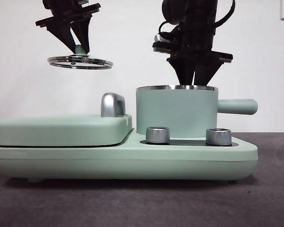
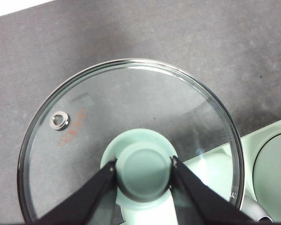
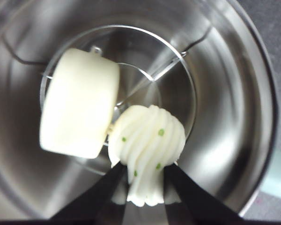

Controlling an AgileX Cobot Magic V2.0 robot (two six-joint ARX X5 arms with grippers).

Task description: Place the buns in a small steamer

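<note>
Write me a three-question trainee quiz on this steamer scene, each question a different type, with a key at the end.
1. True or false: the smooth cream bun already lies inside the small steamer.
2. Multiple choice: what is the left gripper shut on? A) the steamer's side handle B) the green knob of the glass lid C) a steel dial
3. Fill in the blank: the right gripper is shut on the ridged bun with small ______ dots, held down inside the steamer.

Key: 1 true; 2 B; 3 green.
</note>
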